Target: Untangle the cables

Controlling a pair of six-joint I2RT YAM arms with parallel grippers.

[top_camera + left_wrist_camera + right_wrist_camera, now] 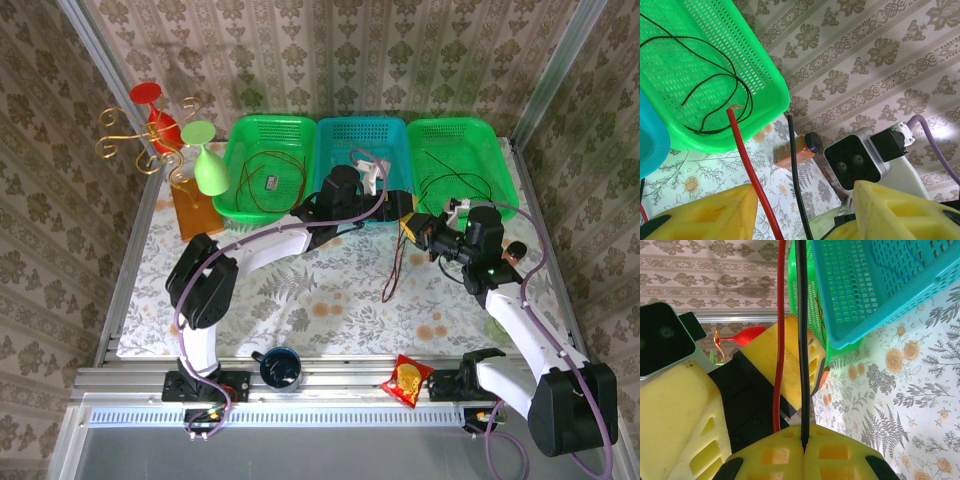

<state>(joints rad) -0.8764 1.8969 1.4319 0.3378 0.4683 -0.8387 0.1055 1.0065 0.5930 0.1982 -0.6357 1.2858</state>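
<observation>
Three baskets (270,119) on floral table (330,300)

**Robotics laboratory test cell dressed to resemble a home.**

Laboratory features:
- Two arms, the left arm (270,240) and the right arm (520,318), are bolted to an aluminium rail (330,385) at the near edge of the surface (330,300).
- Bare metal posts (105,70) frame the corners.
- A boxed camera (852,162) sits on the right wrist, seen beyond the left gripper (805,192).

Domestic dressing:
- Patterned wallpaper panels (400,50) line three sides.
- A floral cloth covers the surface.
- On the surface are three plastic baskets (345,135) and a gold wire stand (150,160) holding plastic goblets (207,168).
- At the near edge are a mug (281,368) and a snack packet (407,379).
</observation>
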